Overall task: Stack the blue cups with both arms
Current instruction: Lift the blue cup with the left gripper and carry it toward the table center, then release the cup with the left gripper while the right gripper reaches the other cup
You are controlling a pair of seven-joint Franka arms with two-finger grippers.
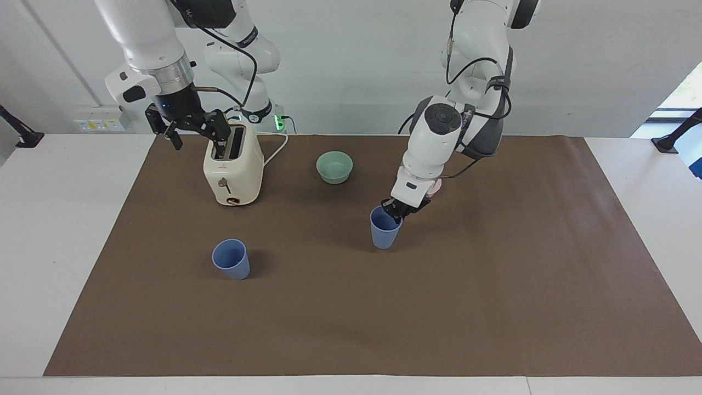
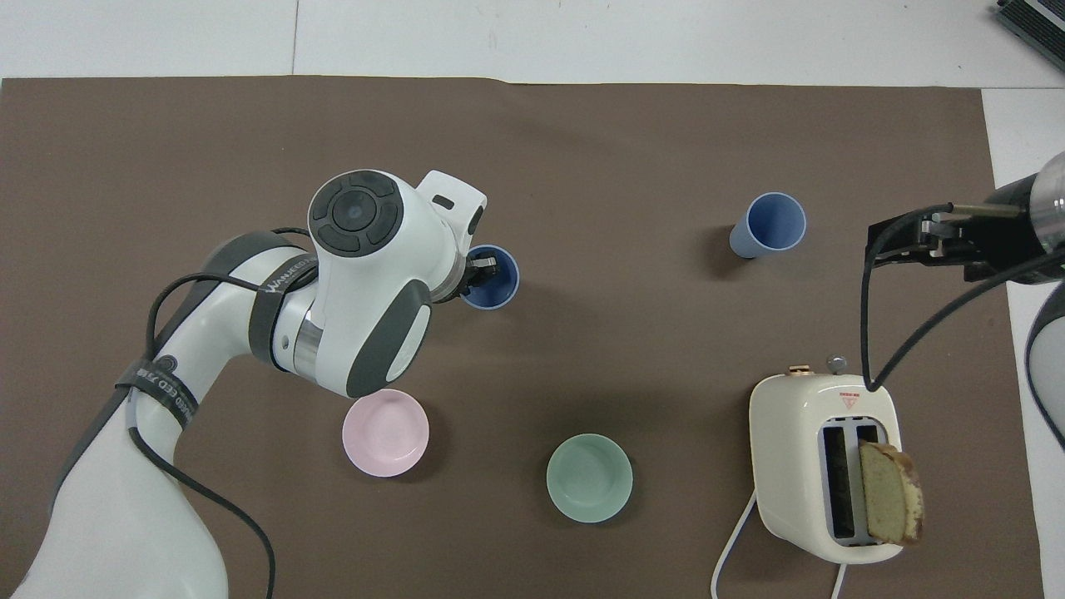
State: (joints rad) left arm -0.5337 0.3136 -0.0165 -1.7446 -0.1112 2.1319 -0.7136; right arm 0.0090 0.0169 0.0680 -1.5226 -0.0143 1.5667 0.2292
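Blue cups: two small matte periwinkle plastic tumblers, tapered, no handles. One cup (image 1: 385, 229) is pinched by its rim in the left gripper (image 1: 398, 209), jaws pressed together on the cup wall, one finger inside; it sits upright over the middle of the brown paper-like table cover (image 1: 493, 307), can't tell if its base touches. The other cup (image 1: 231, 259) stands alone, upright, toward the right arm's end, farther from the robots than the toaster. Left arm (image 2: 366, 283), glossy white with grey joint caps, bends down steeply over the mat centre; black band on its forearm has white lettering, not readable.

Right gripper (image 1: 189, 123), jaws spread wide, hangs beside the slot top of the cream glossy two-slot toaster (image 1: 233, 170); waits. Toaster has a small red triangle label, text too small. Slice of bread (image 2: 890, 492) sticks out of one slot. Mint-green round bowl (image 1: 334, 167) and pale pink round bowl (image 2: 385, 433), both smooth, sit nearer the robots.
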